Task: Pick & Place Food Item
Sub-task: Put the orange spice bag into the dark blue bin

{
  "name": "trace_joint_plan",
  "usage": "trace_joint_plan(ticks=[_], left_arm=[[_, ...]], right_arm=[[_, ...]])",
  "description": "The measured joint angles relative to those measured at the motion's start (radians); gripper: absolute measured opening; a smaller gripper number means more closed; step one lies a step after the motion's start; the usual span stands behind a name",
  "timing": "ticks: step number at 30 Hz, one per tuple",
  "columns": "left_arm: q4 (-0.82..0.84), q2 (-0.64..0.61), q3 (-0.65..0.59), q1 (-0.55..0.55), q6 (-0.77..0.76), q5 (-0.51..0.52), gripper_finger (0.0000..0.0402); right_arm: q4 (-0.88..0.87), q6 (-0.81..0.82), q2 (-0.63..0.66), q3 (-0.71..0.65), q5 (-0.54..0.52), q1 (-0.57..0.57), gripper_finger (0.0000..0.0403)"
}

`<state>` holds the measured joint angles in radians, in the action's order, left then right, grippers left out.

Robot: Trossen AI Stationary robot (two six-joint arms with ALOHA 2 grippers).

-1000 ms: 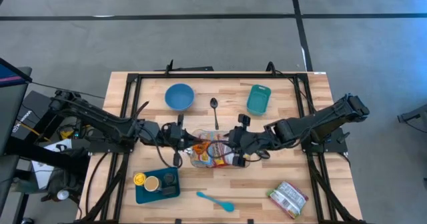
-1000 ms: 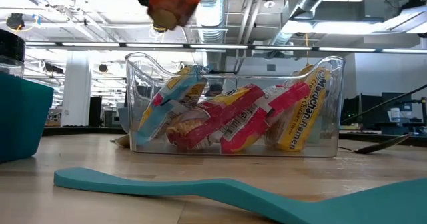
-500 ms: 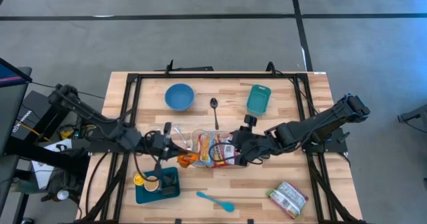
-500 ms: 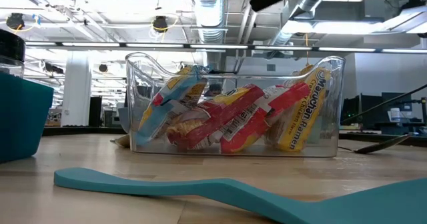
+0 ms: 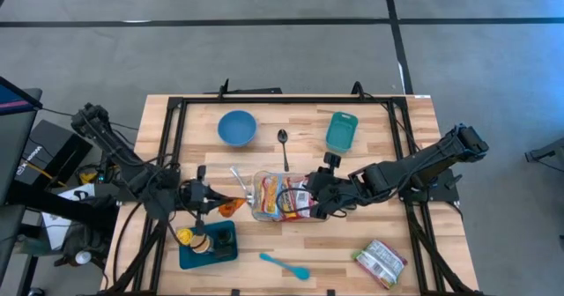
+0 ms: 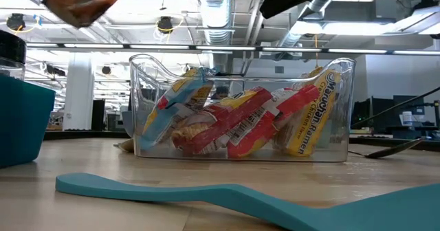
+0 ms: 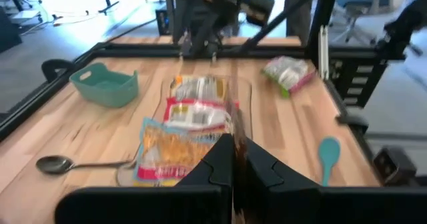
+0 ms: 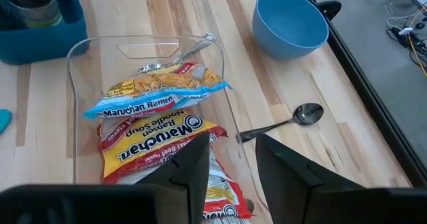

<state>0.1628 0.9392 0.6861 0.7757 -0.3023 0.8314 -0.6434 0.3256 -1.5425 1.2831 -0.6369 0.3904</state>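
Ramen packet (image 5: 231,205), orange, is hanging pinched in the left pincer (image 5: 217,204), clear of the surface (image 5: 388,164) and just outside the clear bin's (image 5: 257,183) left end. From that pincer the packet is sticking out towards the bin, on the side facing the right arm, so its long axis seems to be running roughly along the arm's reach, across the surface from left to right. In the low view it is showing as an orange blur (image 6: 84,1) well above the bin's rim, tilted, with one end drooping; which end is the top of the pack cannot be told.

The left pincer is clenched on the packet, jaws pressed together over a thin edge of it. A teal tray (image 5: 231,252) holding cups is lying just below and to the near side of that pincer, closer to it than anything else, and I judge it the likeliest drop spot, though the task does not name one. If so, the coming move is turning on swinging the packet away from the bin and down over the tray.

The right pincer (image 5: 319,193) is sitting at the bin's opposite end, jaws part-spread in the air well above the bin, not touching it. More noodle packs (image 8: 160,147) are lying inside, beyond its fingers (image 8: 285,165), crosswise in the bin.
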Motion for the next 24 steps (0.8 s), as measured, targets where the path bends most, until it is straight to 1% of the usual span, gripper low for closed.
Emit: trace_joint_plan(ticks=[7, 15, 18, 24], left_arm=[[0.113, 0.001, 0.0, 0.051, -0.052, 0.037, 0.0], [0.315, 0.001, 0.0, 0.097, -0.271, 0.049, 0.0], [0.339, 0.001, 0.0, 0.117, -0.314, 0.048, 0.0], [0.338, 0.016, 0.0, 0.155, -0.331, 0.049, 0.0]], right_arm=[[0.0, 0.003, 0.0, 0.0, 0.0, 0.0, 0.0117], [0.0, 0.008, 0.0, 0.0, 0.0, 0.0, 0.0117], [0.0, 0.008, 0.0, 0.0, 0.0, 0.0, 0.0117], [0.004, 0.008, 0.0, 0.0, 0.0, 0.0, 0.0117]])
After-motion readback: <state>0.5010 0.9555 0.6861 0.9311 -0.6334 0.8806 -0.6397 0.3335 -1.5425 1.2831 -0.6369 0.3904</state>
